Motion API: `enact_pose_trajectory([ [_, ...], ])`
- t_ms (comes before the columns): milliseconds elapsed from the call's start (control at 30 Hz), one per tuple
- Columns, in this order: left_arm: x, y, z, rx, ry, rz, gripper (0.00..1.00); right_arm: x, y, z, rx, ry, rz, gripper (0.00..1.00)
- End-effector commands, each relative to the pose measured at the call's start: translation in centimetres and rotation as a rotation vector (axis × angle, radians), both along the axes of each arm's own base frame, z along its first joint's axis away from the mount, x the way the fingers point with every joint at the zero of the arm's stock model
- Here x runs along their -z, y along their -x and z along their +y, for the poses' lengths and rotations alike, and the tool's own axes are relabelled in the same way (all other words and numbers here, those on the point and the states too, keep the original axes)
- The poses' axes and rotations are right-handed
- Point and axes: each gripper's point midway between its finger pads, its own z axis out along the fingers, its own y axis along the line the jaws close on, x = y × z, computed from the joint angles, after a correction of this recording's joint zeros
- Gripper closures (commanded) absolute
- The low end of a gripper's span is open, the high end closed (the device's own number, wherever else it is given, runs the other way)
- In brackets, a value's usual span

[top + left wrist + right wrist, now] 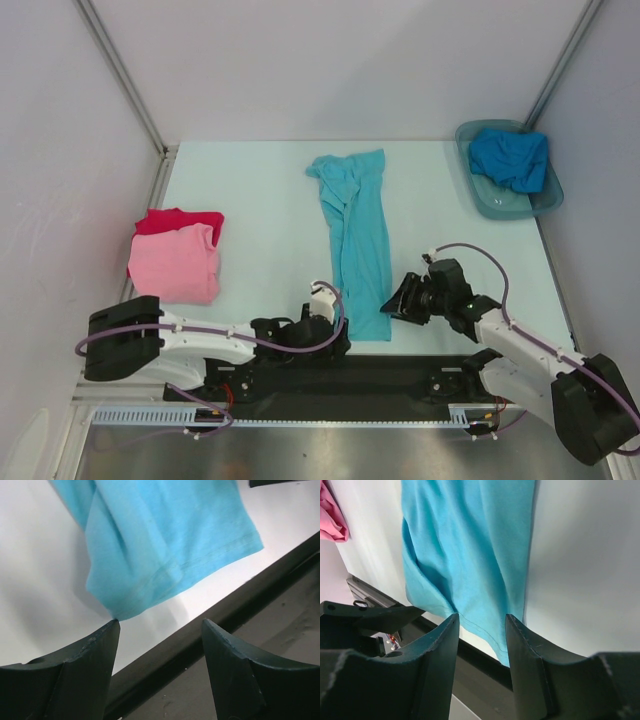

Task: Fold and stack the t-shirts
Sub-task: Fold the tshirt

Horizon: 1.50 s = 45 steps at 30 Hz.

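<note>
A turquoise t-shirt (355, 240) lies mid-table as a long narrow strip, its hem toward the arms. My left gripper (338, 322) sits at the hem's left corner; in the left wrist view it is open (160, 621), with the shirt's corner (165, 540) just off the left fingertip. My right gripper (396, 304) is at the hem's right corner, open (482, 615), and the hem (470, 545) shows in the gap just beyond its tips. A pink t-shirt (175, 265) lies folded on a red one (182, 219) at the left. A deeper blue t-shirt (510, 158) is bunched in the tub.
The teal translucent tub (482, 203) stands at the back right corner. A black rail (380, 375) runs along the near table edge under both wrists. White walls and metal posts close in the table on three sides.
</note>
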Motion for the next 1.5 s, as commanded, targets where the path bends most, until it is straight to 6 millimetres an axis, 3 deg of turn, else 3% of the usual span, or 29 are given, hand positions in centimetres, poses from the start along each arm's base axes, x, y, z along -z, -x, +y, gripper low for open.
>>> enact_pose_trajectory([
  [0,-0.8,-0.7,-0.2,-0.036,0.058,-0.006,0.28,-0.2,0.1,-0.2,-0.006,-0.006,-0.024,0.52],
  [667,-0.4,-2.0,1.5,-0.068,0.072,-0.023,0.29,1.6,2.5,-2.1,0.016,0.006,0.005,0.51],
  [967,1.5,-2.0,0.8,-0.055,0.105,0.011,0.3,2.8,3.0,-2.1,0.032,-0.023,0.018,0.51],
  [1467,2.2,-2.2,-0.3,-0.038,0.143,0.027,0.32,3.4,2.3,-1.6,0.056,-0.06,-0.005,0.51],
])
